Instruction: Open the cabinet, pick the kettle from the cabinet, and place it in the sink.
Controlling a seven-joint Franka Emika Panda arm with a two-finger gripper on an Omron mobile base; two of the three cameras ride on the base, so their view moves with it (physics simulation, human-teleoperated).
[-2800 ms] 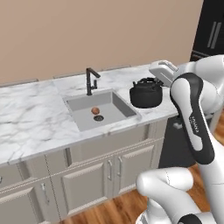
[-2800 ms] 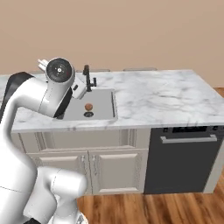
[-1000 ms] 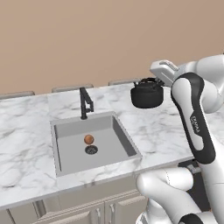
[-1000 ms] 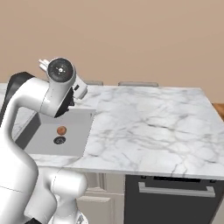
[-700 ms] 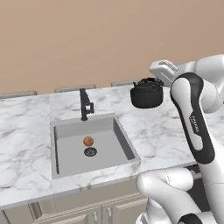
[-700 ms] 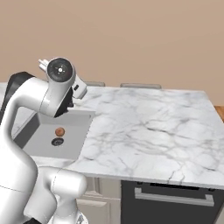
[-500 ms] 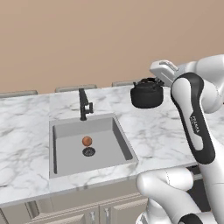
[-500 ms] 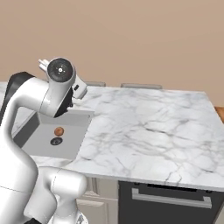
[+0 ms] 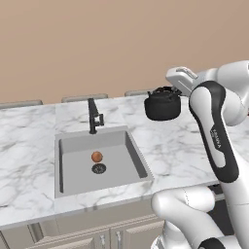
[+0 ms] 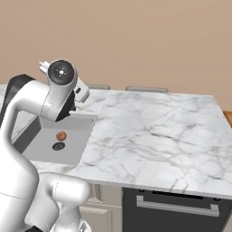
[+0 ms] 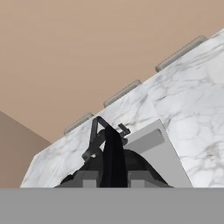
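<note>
Jaws pinching the arched handle of the kettle (image 9: 162, 104), item held in the air, clear of the table (image 9: 185, 146).

Kettle: small, squat, black, round body; hangs upright over the marble surface, to the right of the sink (image 9: 136, 158) and beyond its rim, not over the basin. In the hand view its dark handle (image 11: 113, 157) runs up between the two finger tips.

Gripper (image 9: 171, 89): at the end of the white arm, reaching in from the right, directly above the kettle.

Sink: rectangular grey basin set into the table; round dark drain (image 9: 98, 168) at the bottom.

Faucet (image 9: 93, 116): slim, black, standing at the back edge of the sink.

Orange ball (image 9: 97, 156): small, lying in the basin just behind the drain.
</note>
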